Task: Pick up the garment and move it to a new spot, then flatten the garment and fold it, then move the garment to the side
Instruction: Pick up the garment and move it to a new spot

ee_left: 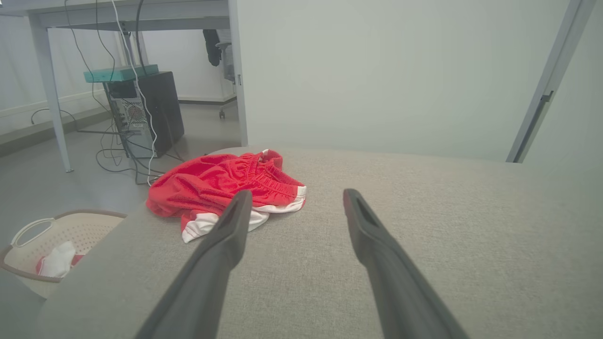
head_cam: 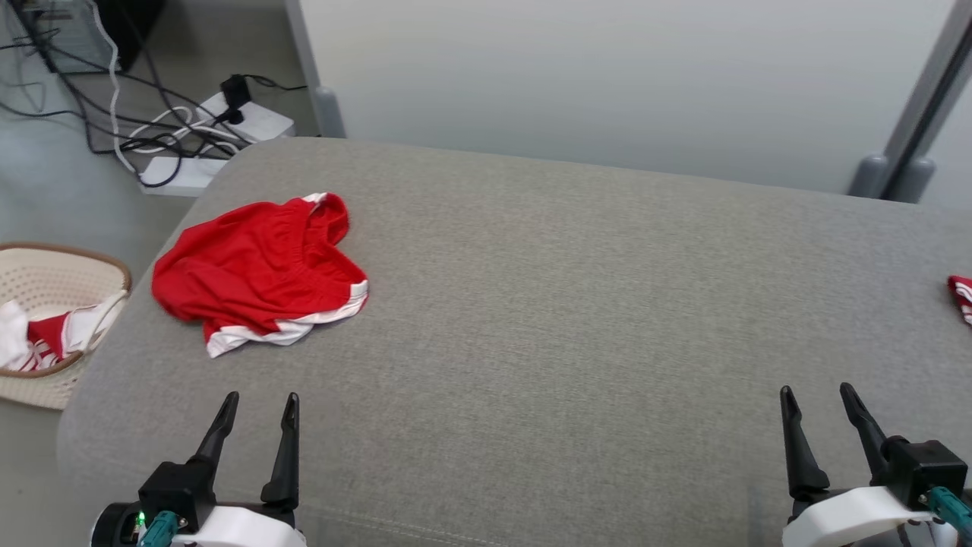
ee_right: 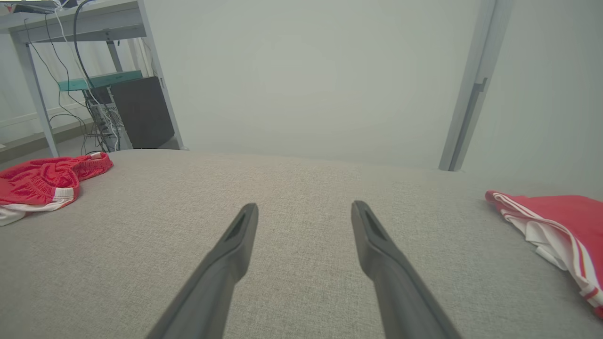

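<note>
The red shorts (head_cam: pixel 258 273) lie crumpled, upper left of frame, on the grey table (head_cam: pixel 569 304). My left end effector (head_cam: pixel 262 396) and right end effector (head_cam: pixel 815 388) stand wide, empty. Advised: left pinches waistband (head_cam: pixel 323 262), lifts clear.

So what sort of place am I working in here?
Probably an office or lab rigged for clothes-folding trials: a grey fabric-covered table with red shorts on it, a desktop computer tower under a desk, and a laundry basket alongside.
</note>
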